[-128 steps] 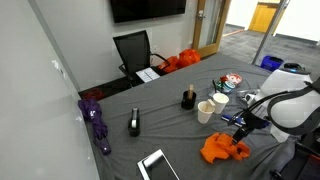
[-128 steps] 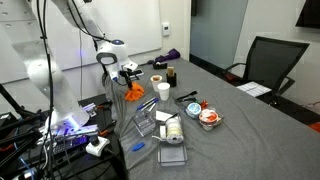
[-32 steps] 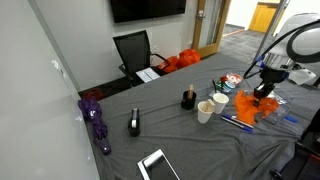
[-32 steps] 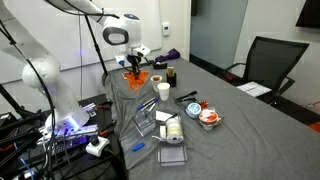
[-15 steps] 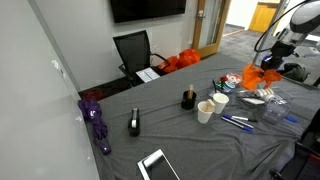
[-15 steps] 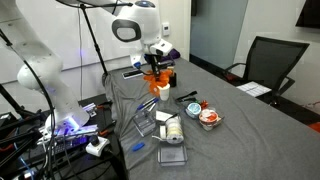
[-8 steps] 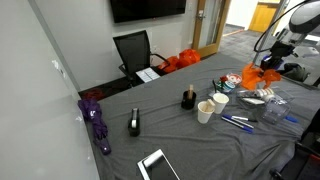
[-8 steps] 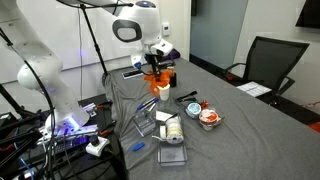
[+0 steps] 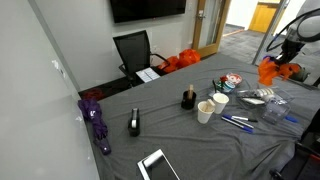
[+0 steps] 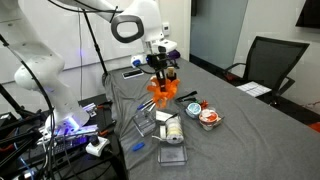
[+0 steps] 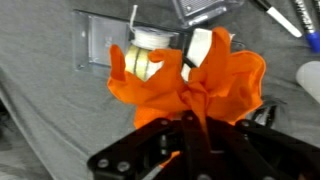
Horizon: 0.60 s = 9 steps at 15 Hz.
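A crumpled orange cloth [image 11: 215, 75] hangs from my gripper [image 11: 190, 122], whose fingers are shut on a pinched fold of it. In both exterior views the cloth [image 9: 270, 72] [image 10: 161, 92] is lifted clear of the grey table, dangling under the gripper [image 9: 277, 64] [image 10: 160, 78]. In the wrist view a clear plastic box holding tape rolls [image 11: 145, 55] lies on the table beyond the cloth, partly hidden by it. Markers [image 11: 290, 15] lie at the upper right of that view.
Two white cups [image 9: 212, 105], a black jar [image 9: 187, 98] and markers [image 9: 235, 122] stand mid-table. Clear boxes [image 10: 170, 140] and a bowl [image 10: 208, 116] lie near the cloth. A purple umbrella [image 9: 96, 120], a tablet [image 9: 157, 165] and a black chair [image 9: 133, 50] sit further off.
The arm has carried the orange cloth further along the table, away from the cups and toward the clear boxes. The gripper, open before, has shut on the cloth.
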Tool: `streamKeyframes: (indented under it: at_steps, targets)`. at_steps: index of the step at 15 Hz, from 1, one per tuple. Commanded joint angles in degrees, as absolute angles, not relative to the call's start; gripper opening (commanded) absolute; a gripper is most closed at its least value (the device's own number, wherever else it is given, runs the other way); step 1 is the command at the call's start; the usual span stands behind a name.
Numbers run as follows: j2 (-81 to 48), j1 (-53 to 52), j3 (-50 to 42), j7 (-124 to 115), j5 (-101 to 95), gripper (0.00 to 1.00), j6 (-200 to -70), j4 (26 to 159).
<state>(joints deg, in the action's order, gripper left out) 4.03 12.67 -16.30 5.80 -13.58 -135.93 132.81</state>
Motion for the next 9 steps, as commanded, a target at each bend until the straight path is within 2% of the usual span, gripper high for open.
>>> streamKeyframes:
  at_steps: [1, 9]
  targets:
    - [-0.92, 15.73, -16.60, -0.10, -23.93, 0.01, -136.63, 128.83]
    - [-10.41, 16.26, -19.81, -14.35, -40.00, 0.01, -139.26, 126.35]
